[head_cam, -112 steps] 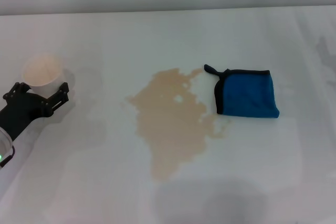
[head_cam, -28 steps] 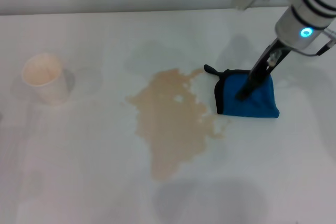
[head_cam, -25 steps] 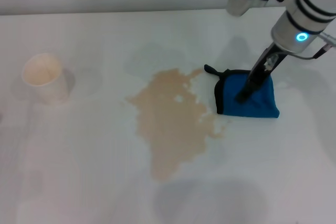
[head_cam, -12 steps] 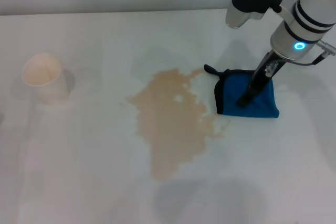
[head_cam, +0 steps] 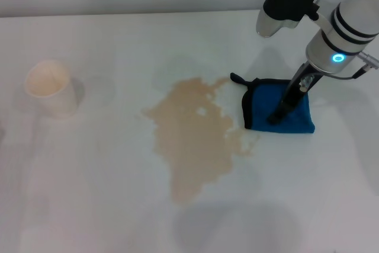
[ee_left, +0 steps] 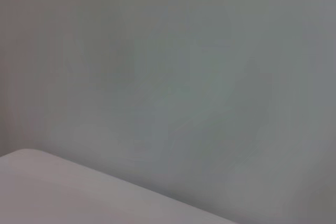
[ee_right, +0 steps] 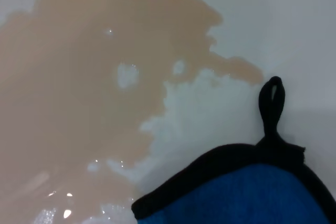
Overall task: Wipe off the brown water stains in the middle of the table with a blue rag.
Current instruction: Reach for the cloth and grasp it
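White table (head_cam: 118, 205) seen from the head camera. Tan stain (head_cam: 195, 140) spread across the middle: blotchy, ragged at the edges, with a small bare patch inside the upper part and a narrow tongue trailing toward the near edge. Blue rag (head_cam: 263, 114) lying flat just to the right of the stain, folded into a rough square, black edging along its left and far sides, small black loop (head_cam: 236, 78) poking out from the far-left corner toward the stain's upper arm. Lower left corner of rag close to the stain's right fringe; touching or not, cannot tell. Right gripper (head_cam: 277, 115) reaching down from the upper right, dark fingertips planted on the rag's top surface near its middle; fingers seen as one slim dark bar, so open or clenched cannot be told. White forearm above with glowing blue ring light (head_cam: 338, 58). Paper cup (head_cam: 50, 89) standing upright far to the left, well apart from stain and rag. Right wrist camera: stain (ee_right: 94, 93) filling most of the view, wet glints near its edge, rag corner (ee_right: 247, 198) and loop (ee_right: 272, 103) lying on dry table beside it. Left gripper not seen; left wrist camera showing a plain grey surface and a pale table edge at lower left.
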You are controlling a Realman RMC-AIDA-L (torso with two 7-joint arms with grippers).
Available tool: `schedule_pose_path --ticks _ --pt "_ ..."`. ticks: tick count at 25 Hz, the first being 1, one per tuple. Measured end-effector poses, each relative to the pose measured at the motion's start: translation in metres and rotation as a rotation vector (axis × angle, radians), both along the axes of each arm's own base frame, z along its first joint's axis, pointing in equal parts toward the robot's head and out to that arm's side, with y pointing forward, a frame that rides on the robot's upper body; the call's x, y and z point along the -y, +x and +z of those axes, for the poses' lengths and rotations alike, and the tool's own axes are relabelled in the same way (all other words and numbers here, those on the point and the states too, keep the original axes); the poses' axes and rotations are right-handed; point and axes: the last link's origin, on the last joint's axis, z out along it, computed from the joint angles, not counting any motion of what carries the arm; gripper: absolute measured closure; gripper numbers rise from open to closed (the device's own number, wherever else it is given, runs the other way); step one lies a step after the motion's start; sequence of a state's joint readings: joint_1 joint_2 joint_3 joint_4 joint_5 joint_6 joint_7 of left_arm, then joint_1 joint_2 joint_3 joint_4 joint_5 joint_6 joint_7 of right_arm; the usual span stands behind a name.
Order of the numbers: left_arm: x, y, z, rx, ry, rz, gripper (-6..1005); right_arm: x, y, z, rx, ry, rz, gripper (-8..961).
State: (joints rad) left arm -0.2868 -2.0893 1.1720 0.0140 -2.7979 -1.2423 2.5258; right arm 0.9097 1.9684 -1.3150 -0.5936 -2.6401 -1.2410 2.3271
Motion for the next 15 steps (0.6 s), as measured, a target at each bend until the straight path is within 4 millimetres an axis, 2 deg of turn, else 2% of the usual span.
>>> schedule_pose_path --ticks 7,15 --pt "0.0008 0.0 -0.0012 0.003 -0.002 0.002 107 0.0024 0.002 -0.0034 -0.005 0.0 -0.004 145" --pt "0.0008 0.0001 -0.0013 0.004 -0.003 0.002 107 0.0033 0.0029 -0.0042 -0.007 0.0 -0.007 250"
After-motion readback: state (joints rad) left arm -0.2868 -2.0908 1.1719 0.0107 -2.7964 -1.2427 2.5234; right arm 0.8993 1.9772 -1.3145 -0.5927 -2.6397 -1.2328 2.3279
